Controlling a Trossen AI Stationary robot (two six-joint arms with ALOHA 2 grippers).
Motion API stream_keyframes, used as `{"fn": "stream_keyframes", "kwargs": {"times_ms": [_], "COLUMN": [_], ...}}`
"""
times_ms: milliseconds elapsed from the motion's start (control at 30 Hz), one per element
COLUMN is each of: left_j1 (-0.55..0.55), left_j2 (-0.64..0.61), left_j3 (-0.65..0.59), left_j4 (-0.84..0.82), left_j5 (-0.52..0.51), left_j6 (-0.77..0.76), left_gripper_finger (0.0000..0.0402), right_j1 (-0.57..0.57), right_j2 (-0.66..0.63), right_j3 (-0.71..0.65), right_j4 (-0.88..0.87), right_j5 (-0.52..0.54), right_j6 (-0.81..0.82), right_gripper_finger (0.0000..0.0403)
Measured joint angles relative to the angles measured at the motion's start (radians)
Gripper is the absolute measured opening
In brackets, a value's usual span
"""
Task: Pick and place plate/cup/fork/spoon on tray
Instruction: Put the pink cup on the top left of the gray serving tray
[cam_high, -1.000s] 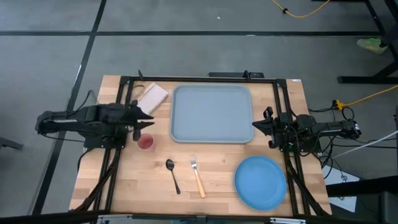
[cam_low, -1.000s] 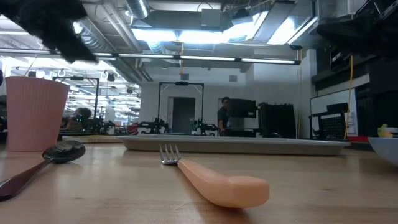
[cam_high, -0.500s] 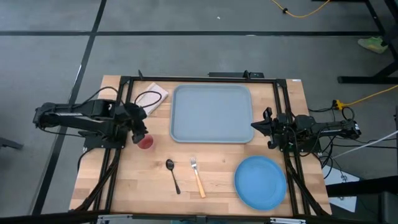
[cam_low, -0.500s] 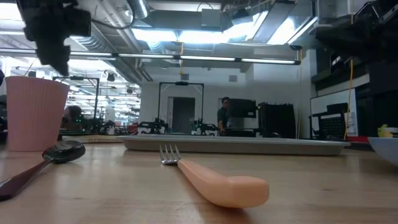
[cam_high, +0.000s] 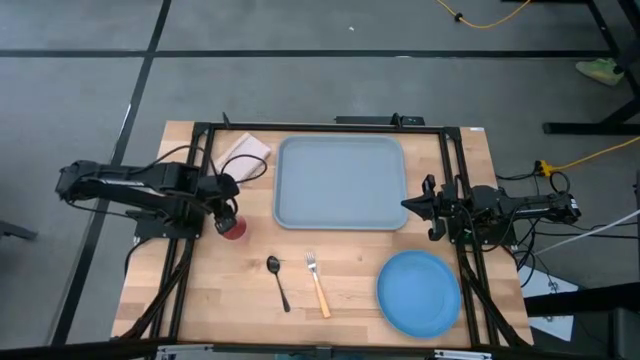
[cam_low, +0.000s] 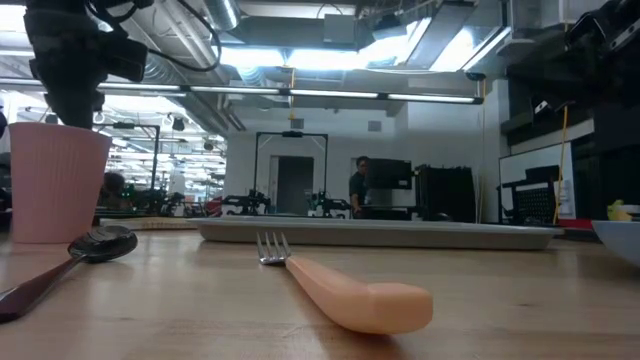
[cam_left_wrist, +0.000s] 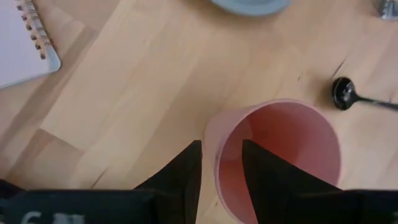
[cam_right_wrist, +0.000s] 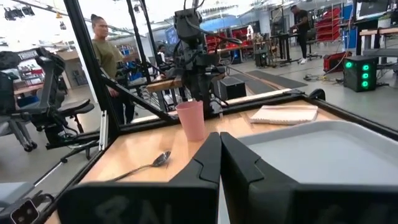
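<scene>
The pink-red cup (cam_high: 233, 228) stands upright on the table left of the tray (cam_high: 340, 182); it also shows in the low view (cam_low: 55, 180). My left gripper (cam_left_wrist: 221, 146) is open and points down over the cup, one finger inside it and one outside. The dark spoon (cam_high: 277, 281) and the orange-handled fork (cam_high: 317, 284) lie side by side near the front edge. The blue plate (cam_high: 418, 292) lies at the front right. My right gripper (cam_right_wrist: 220, 149) is shut and empty at the tray's right edge. My left gripper comes at the cup from above, pointing down. One finger (cam_left_wrist: 264, 168) is inside the cup and the other (cam_left_wrist: 183, 171) outside, astride the cup's wall (cam_left_wrist: 210, 146) on the table's left side. I cannot tell whether they touch it. The cup stands on the table.
A spiral-bound notepad (cam_high: 245, 152) lies at the far left beside the tray's corner. A black frame rail (cam_high: 320, 128) runs around the table. A person (cam_right_wrist: 109, 56) stands beyond the table's left side. Bare wood lies between the tray and the cutlery.
My left gripper has turned from pointing toward the table's right to pointing down. It has drawn back a little toward the cup and come down over its rim. The cup has stayed in place.
</scene>
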Motion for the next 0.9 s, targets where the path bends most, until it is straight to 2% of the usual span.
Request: {"fn": "stream_keyframes", "kwargs": {"times_ms": [433,667,800,900], "left_j1": [-0.067,-0.073,-0.074,-0.079], "left_j2": [0.142,0.235,0.296,0.336], "left_j3": [0.0,0.0,0.0,0.0], "left_j4": [0.001,0.011,0.012,0.039], "left_j5": [-0.04,-0.163,-0.146,-0.11], "left_j6": [-0.003,-0.052,-0.061,-0.081], "left_gripper_finger": [0.0108,0.0108,0.0104,0.0072], "right_j1": [0.0,0.0,0.0,0.0], "right_j2": [0.0,0.0,0.0,0.0], "right_j3": [0.0,0.0,0.0,0.0], "right_j4": [-0.004,-0.007,-0.007,-0.007], "right_j5": [-0.008,-0.009,-0.01,-0.01], "right_j6": [0.0,0.005,0.006,0.004], "right_gripper_finger": [0.0006,0.0006,0.0006,0.0006]}}
